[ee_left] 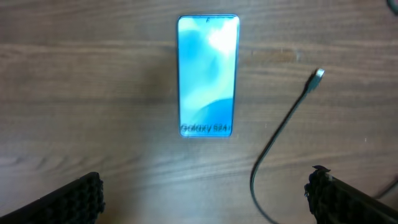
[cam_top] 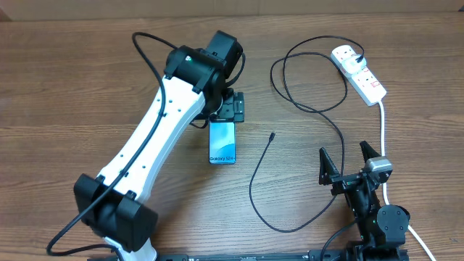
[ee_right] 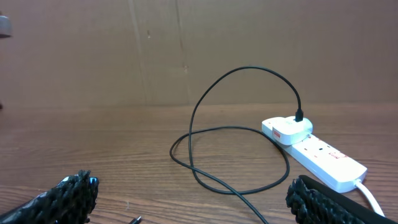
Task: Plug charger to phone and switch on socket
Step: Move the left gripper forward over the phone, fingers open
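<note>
**Two claws, both spread; phone and charger lying apart on the tabletop [cam_top: 72, 87].**
Left claw [ee_left: 205, 175]: spread wide, empty, over the phone [cam_top: 223, 143], which lies flat, screen up. Right claw [cam_top: 345, 154]: spread, empty, beside the white lead. Charger [ee_left: 281, 129]: tip bare, near the phone, not touching it; cable loops to the socket [cam_top: 360, 72], far right.

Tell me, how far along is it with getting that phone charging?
Done: the charger already has its far end sitting in the socket. In hand: nothing is gripped; the left pincer hangs open above the phone, and the right pincer is open and empty. Left: the connector tip lies loose beside the phone, not plugged in, and the socket's switch, whose state I cannot read, is untouched.
</note>
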